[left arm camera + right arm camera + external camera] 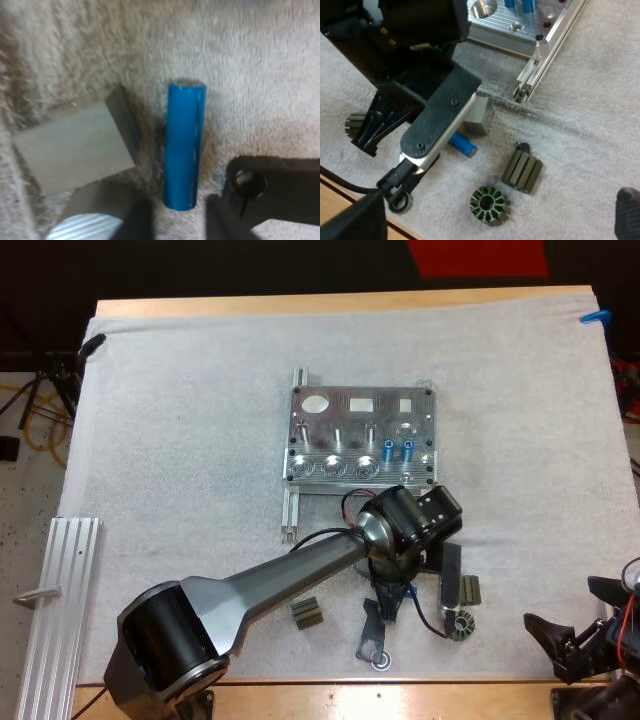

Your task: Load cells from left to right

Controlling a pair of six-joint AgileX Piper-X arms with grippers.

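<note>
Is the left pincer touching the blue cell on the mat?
Apart. Left wrist view: the left pincer stands open above the cell, with mat showing on both sides.

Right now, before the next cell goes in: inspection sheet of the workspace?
surface: white mat on wooden table, lying flat.
job's things: metal fixture with two blue cells upright in it; another blue cell lying on the mat.
clutter: grey block, ribbed dark blocks, slotted ring, black bracket, aluminium rail.
grippers: left tool open, above the lying cell's end; right tool open, at the mat's near right corner.
cables: yellow loops on the floor, left of the table.
surroundings: black stand off the far left corner.
</note>
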